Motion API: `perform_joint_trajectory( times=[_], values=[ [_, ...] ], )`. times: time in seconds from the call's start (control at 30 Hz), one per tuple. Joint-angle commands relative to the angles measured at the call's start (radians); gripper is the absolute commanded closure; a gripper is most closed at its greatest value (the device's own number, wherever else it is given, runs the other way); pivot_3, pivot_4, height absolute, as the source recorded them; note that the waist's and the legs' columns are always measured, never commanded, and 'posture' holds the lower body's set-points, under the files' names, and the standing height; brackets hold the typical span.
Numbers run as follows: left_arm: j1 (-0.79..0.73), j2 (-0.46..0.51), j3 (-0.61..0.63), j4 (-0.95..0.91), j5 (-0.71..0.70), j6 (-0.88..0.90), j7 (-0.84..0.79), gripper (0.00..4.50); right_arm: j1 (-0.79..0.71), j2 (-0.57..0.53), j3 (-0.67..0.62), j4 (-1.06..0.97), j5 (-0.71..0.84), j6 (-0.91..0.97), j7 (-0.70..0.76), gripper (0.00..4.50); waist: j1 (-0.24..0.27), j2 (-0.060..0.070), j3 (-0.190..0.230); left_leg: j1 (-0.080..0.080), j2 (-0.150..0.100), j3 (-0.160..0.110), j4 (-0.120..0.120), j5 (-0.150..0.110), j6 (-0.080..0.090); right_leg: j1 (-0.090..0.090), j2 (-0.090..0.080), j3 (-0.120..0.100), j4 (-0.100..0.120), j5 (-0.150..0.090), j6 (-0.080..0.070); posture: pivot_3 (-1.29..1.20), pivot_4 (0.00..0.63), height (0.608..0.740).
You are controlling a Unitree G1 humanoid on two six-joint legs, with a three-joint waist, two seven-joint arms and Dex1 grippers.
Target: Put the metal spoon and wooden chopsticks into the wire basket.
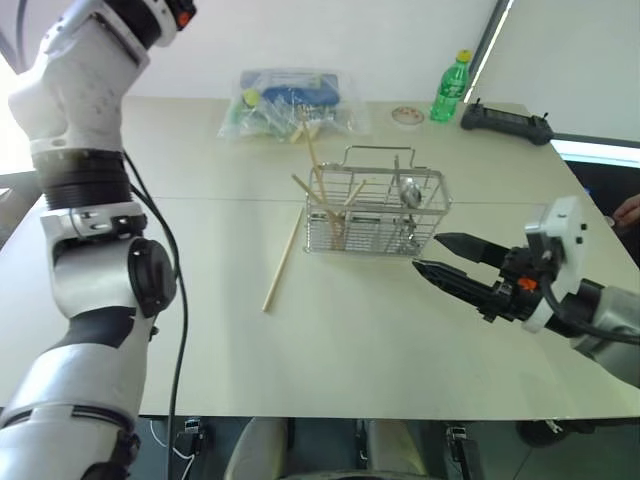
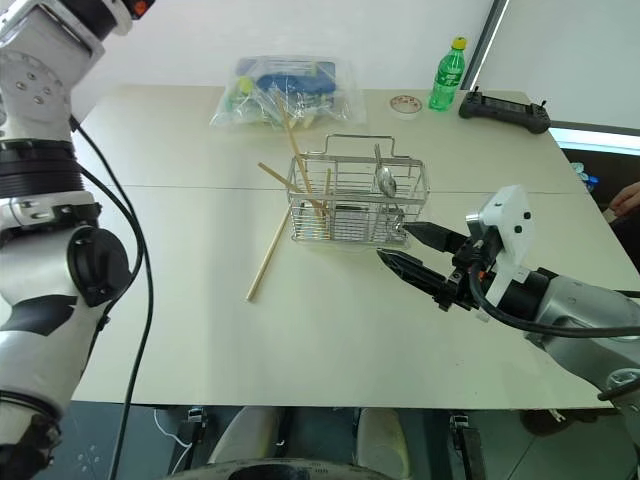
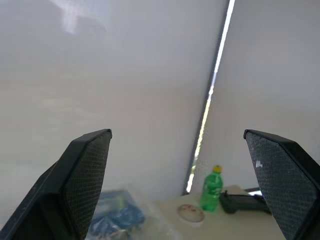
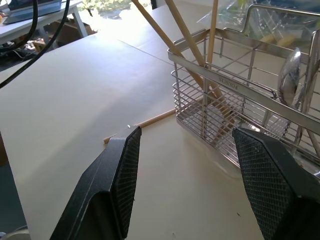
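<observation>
The basket (image 1: 376,208) is seen standing upright near the middle of the counter (image 1: 330,350). The spoon (image 1: 409,192) is held in its right-hand compartment, bowl up. Three chopsticks (image 1: 315,175) are propped in the left-hand compartment, leaning out over the rim at different angles. A fourth chopstick (image 1: 283,260) is left lying flat on the counter just beside the basket's left end, not inside it.

The right hand (image 1: 440,255) is held low over the counter, near the basket's right front corner and apart from it; its fingers are spread and nothing is gripped between them. The left hand (image 3: 185,185) is raised well above the counter, with its fingers spread wide and nothing between them.

Along the far edge of the counter a plastic bag (image 1: 285,103), a green bottle (image 1: 451,88), a small round lid (image 1: 407,115) and a black controller (image 1: 505,122) are seen.
</observation>
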Motion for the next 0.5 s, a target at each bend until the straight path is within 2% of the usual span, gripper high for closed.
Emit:
perform_joint_trajectory(
  times=[0.03,0.1,0.2,0.37,0.5],
  values=[
    [-0.014,0.037,-0.064,0.074,0.089,0.186,0.107,0.03,-0.019,0.012,0.010,-0.001,-0.015,-0.028,0.009,1.52,-0.001,-0.001,0.000,0.000,0.000,0.000,0.000,0.000,0.000,0.000,0.000,0.000,0.000,0.000,0.000,0.00,0.150,0.721],
    [0.010,0.043,-0.102,0.103,0.116,0.330,0.136,0.03,-0.028,0.018,0.024,0.002,-0.020,-0.030,0.009,1.52,-0.002,-0.001,0.000,0.000,0.000,0.000,0.000,0.000,0.000,0.001,0.000,0.000,0.000,0.000,0.000,0.00,0.150,0.721],
    [0.078,0.044,-0.221,0.061,0.144,0.489,0.075,0.03,-0.035,0.029,0.046,0.005,-0.033,-0.034,0.009,1.52,-0.003,-0.001,0.001,0.000,0.000,0.000,0.000,0.000,0.000,0.000,0.000,0.000,0.001,0.000,0.001,0.00,0.150,0.721],
    [0.156,0.020,-0.304,-0.033,0.154,0.656,0.055,0.03,-0.041,0.042,0.067,0.001,-0.036,-0.034,0.003,1.52,-0.004,-0.004,0.003,-0.001,0.000,0.000,-0.002,0.000,0.000,-0.004,0.000,0.000,0.001,0.000,0.000,0.00,0.150,0.721],
    [0.213,0.016,-0.416,-0.137,0.154,0.704,-0.012,0.03,-0.036,0.057,0.077,-0.001,-0.038,-0.034,-0.006,1.52,-0.003,-0.003,0.002,-0.001,0.000,0.000,-0.005,0.000,-0.001,-0.004,-0.001,0.001,0.001,0.000,0.000,0.00,0.150,0.721]
  ],
)
